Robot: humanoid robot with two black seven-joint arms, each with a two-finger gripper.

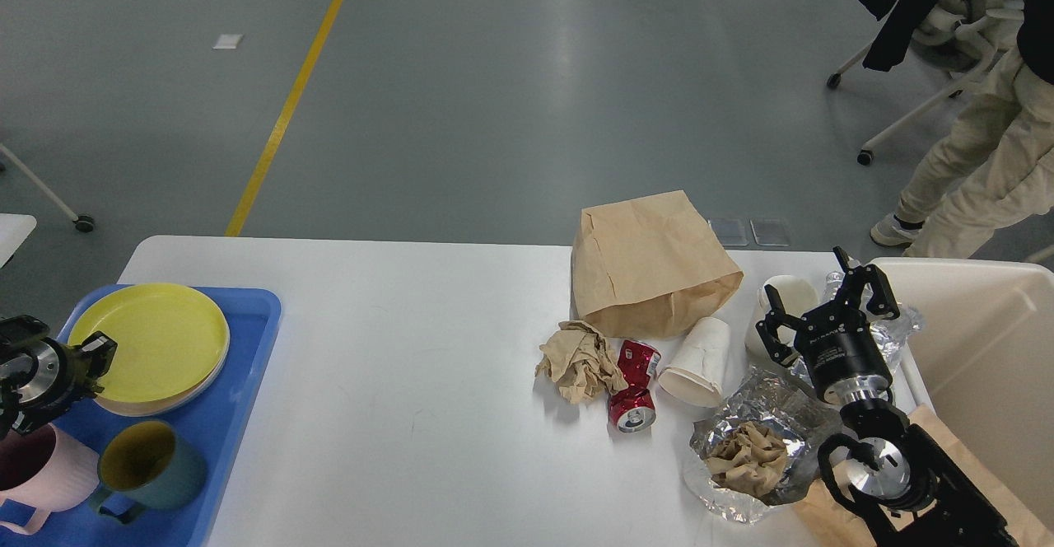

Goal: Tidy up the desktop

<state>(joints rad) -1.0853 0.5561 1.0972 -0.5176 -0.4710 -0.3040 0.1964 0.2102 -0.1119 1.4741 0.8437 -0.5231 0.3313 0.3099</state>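
The white desktop (395,324) carries litter on its right half: a brown paper bag (650,263), a crumpled brown paper (576,362), a crushed red can (634,386), a tipped white paper cup (700,362) and foil (757,448) holding crumpled paper. My right gripper (823,312) hovers open and empty between a white cup (790,293) and clear plastic wrap (902,324). At the far left, my left gripper (92,356) is just opening at the rim of a yellow plate (152,337), which lies flat on a pale plate.
A blue tray (251,316) on the left end holds the plates, a pink mug (33,465) and a dark green mug (152,465). A cream bin (988,349) stands at the right edge. A person (980,160) and a wheeled chair stand beyond the far right corner.
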